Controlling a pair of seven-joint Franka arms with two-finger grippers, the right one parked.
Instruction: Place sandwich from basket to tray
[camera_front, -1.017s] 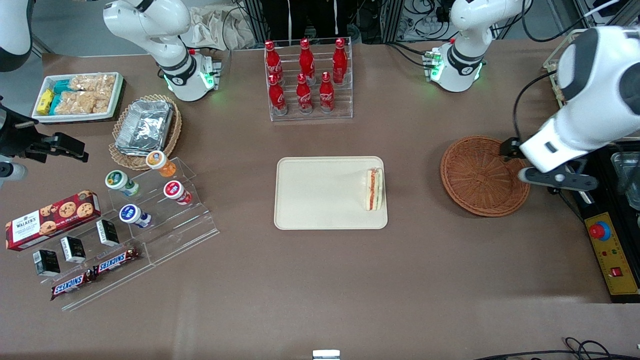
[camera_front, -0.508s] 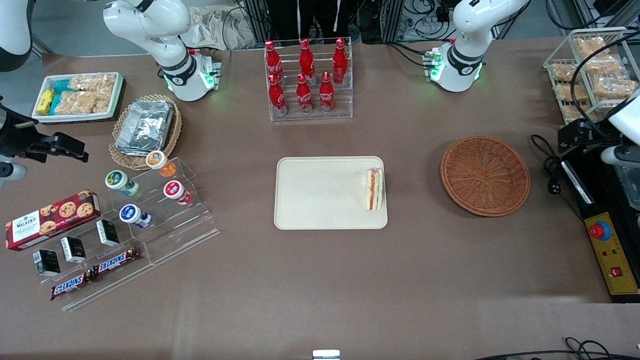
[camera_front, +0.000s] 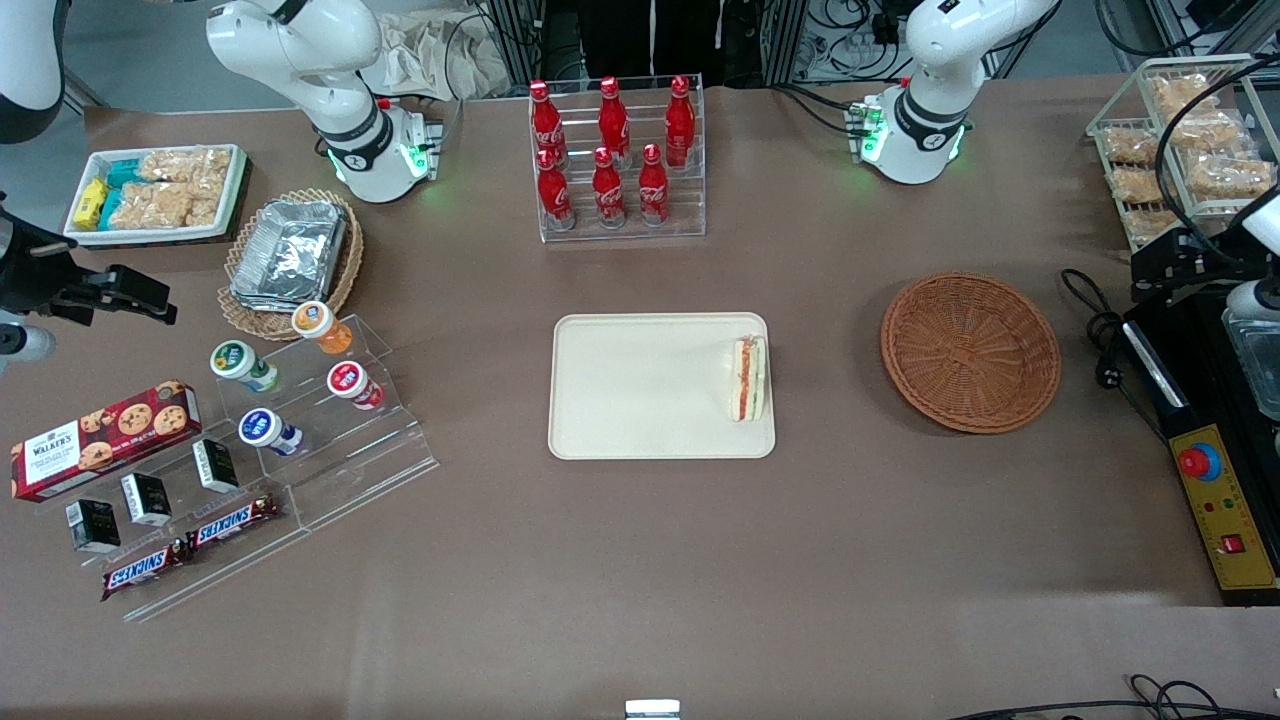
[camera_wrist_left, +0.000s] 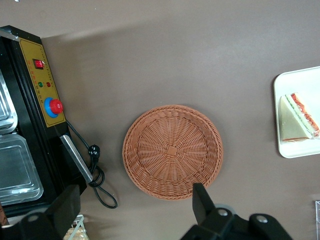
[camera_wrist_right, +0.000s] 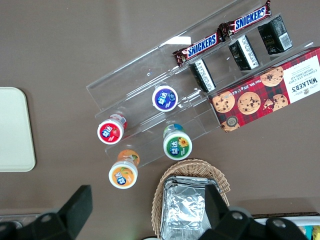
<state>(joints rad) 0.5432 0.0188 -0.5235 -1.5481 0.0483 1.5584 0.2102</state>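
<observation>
Tray (camera_front: 640, 385): flat at the centre of the surface, its long axis running 9 to 3 o'clock in the front view.
Sandwich (camera_front: 748, 378): lies on the tray against its 3 o'clock rim, long axis 12 to 6; placement looks done.
Basket (camera_front: 970, 350): empty, at 3 o'clock from the tray, apart from it.
Gripper (camera_wrist_left: 135, 212): fingers spread wide with nothing between them, high above the surface's working-arm end; basket and sandwich lie toward 9 o'clock from it.
</observation>
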